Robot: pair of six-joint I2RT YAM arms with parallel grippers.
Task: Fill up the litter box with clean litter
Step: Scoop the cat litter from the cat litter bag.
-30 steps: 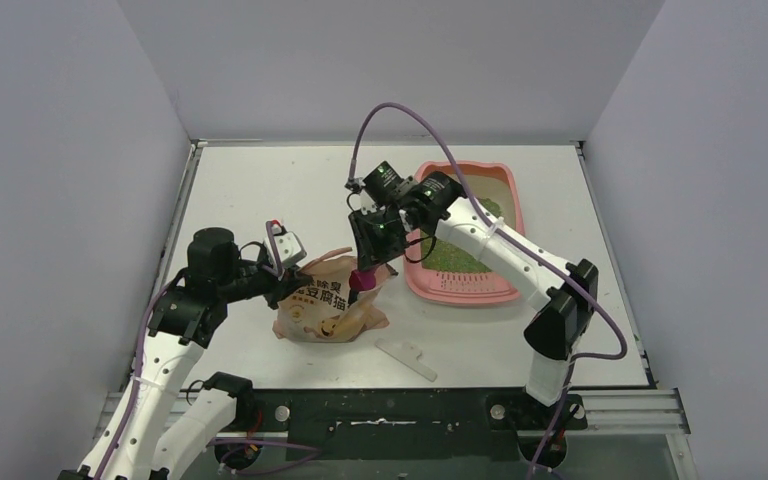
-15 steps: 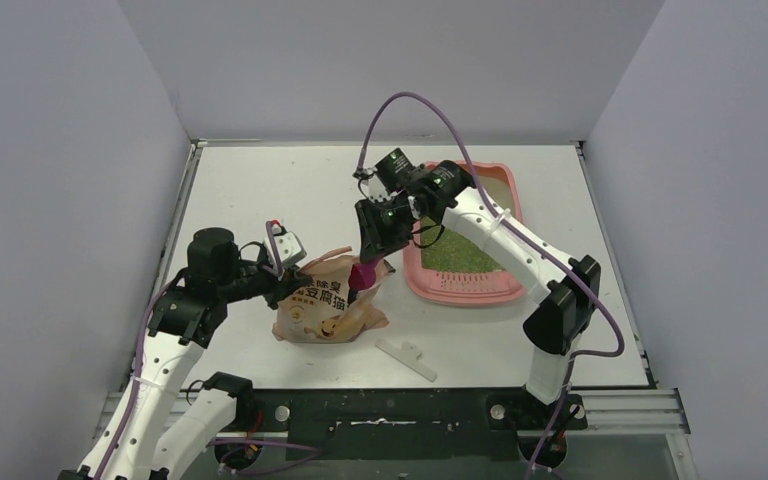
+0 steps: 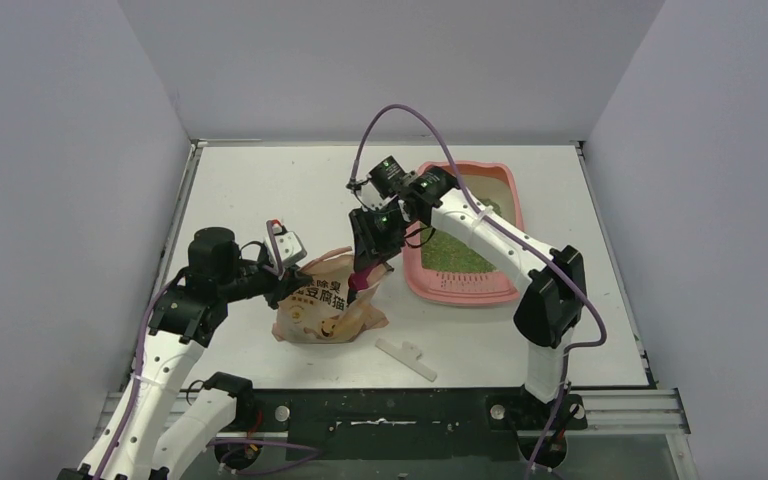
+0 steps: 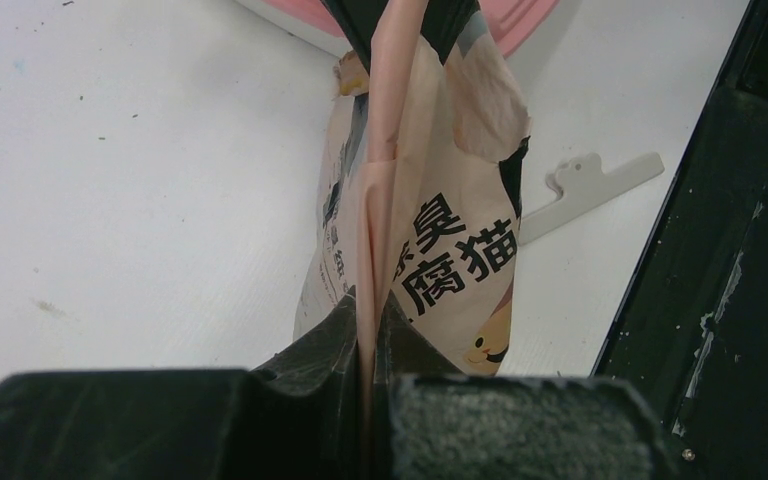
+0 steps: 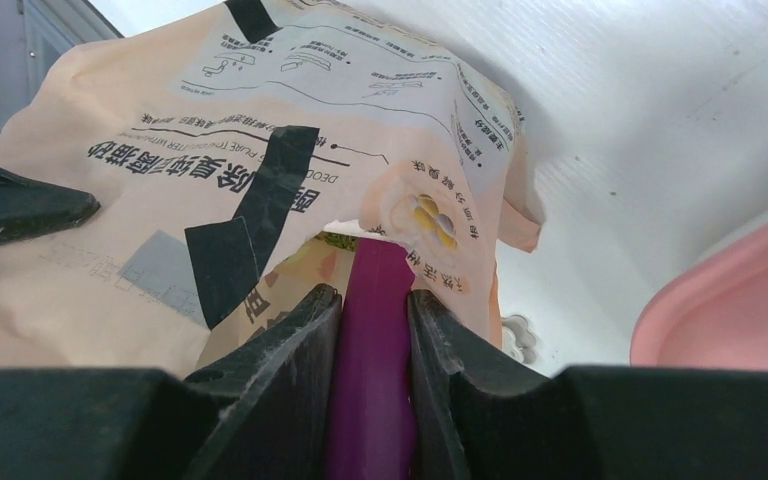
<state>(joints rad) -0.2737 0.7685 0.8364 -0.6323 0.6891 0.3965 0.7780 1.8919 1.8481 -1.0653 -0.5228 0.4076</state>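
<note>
The pink litter box [image 3: 460, 292] sits right of centre, holding a bed of green litter [image 3: 452, 256]. A beige litter bag [image 3: 325, 305] stands to its left. My left gripper [image 3: 288, 274] is shut on the bag's upper edge [image 4: 378, 200], which is pinched flat between its fingers [image 4: 335, 340]. Over the bag's mouth, my right gripper [image 3: 368, 266] is shut on the handle of a magenta scoop [image 5: 373, 360]. The handle runs down into the torn opening of the bag [image 5: 210, 180]; the scoop's head is hidden inside. A corner of the litter box [image 5: 730, 300] shows at right.
A flat white clip [image 3: 406, 357] lies on the table in front of the bag, also seen as the clip [image 4: 590, 185] beside the black front rail [image 4: 720, 250]. Grey walls enclose the table on three sides.
My right arm has shifted a little left and down, sinking the scoop deeper into the bag's mouth. The left arm and the bag have stayed put.
</note>
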